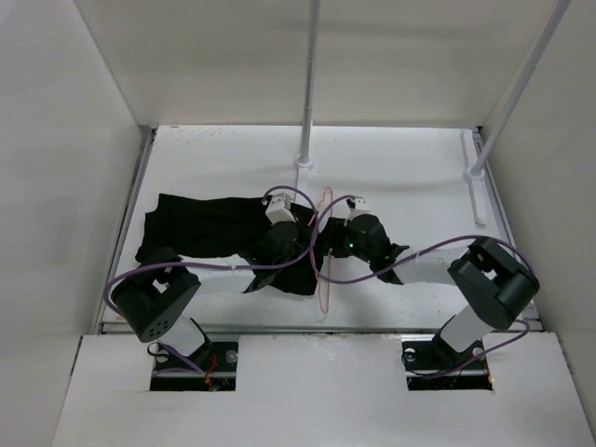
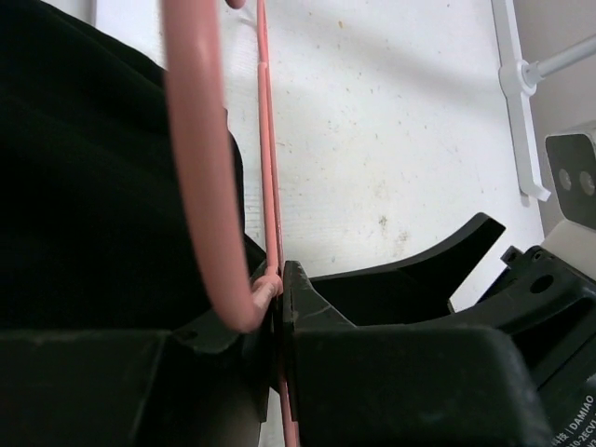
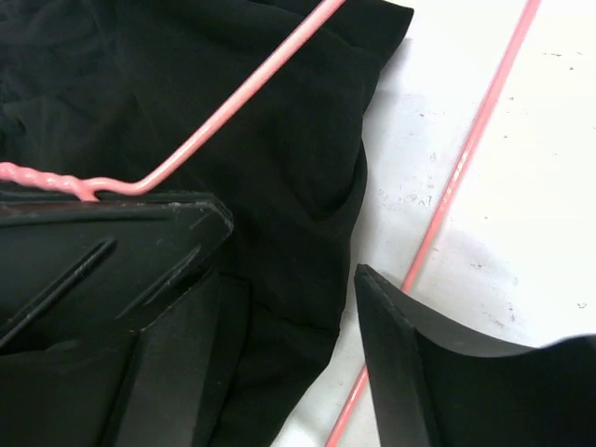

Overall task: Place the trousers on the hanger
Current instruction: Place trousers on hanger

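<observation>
From above, the trousers [image 1: 205, 228] lie flat on the table [image 1: 410, 168] left of centre, long axis left to right. Their right end reaches the hanger [image 1: 324, 279], whose thin outline runs near to far between my two grippers. The left gripper [image 1: 307, 247] sits over the cloth's right end and the right gripper [image 1: 343, 244] is just right of the hanger, so both are close. On the left wrist view, the left gripper [image 2: 281, 279] is pinched tight on the hanger's thin rod beside its curved corner, with black cloth to the left. On the right wrist view, the right gripper [image 3: 293, 247] is spread wide and holds nothing. The cloth edge lies between its fingers, one hanger rod crosses the cloth and the other lies on bare table. I judge the right one must take the cloth.
</observation>
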Robot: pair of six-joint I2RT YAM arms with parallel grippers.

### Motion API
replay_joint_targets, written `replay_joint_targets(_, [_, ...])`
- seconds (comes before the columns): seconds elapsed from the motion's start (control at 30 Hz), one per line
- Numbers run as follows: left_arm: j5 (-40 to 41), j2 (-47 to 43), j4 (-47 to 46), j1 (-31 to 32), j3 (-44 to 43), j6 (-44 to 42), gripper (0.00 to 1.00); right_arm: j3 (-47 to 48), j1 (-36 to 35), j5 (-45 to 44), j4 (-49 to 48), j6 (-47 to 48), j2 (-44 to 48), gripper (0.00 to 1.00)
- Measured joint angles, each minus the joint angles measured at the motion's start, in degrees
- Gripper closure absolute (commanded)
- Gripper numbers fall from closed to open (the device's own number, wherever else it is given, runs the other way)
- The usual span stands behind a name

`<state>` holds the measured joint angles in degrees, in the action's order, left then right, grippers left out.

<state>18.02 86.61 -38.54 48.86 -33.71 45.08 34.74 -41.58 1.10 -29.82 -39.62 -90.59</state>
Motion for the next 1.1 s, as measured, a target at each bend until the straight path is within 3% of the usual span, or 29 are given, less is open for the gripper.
replay_joint_targets(0.27, [-0.5, 0.0, -0.4, -0.2, 0.6, 0.1, 0.96, 0.6, -0.2, 0.0, -2.9, -5.1, -5.7, 0.35])
replay_joint_targets(0.37, [-0.5, 0.0, -0.7, -0.5, 1.2, 0.2, 0.96, 0.4, -0.5, 0.0, -7.5, -8.6, -8.6, 0.52])
replay_joint_targets(0.47, [-0.7, 0.0, -1.1, -0.9, 1.6, 0.5, 0.96, 0.2, -0.8, 0.4, -12.9, -11.8, -11.5, 0.77])
replay_joint_targets(0.53, [-0.9, 0.0, -1.6, -1.1, 1.9, 0.7, 0.96, -0.5, -0.9, 1.0, -16.8, -13.9, -12.9, 0.84])
replay_joint_targets(0.73, [-1.5, -2.8, -0.1, -1.2, 2.4, 1.1, 0.96, -3.5, -0.7, 1.8, -20.6, -16.8, -6.4, 0.87])
replay_joint_targets(0.97, [-1.2, -13.2, 1.8, -2.1, 1.7, 1.1, 0.96, -2.5, 0.0, 1.7, -11.3, -15.5, 10.7, 0.88])
replay_joint_targets(1.1, [-1.5, -14.4, 4.3, -2.6, -0.2, 0.9, 0.96, -1.2, 0.3, 0.8, -5.2, -15.4, 16.9, 0.89])
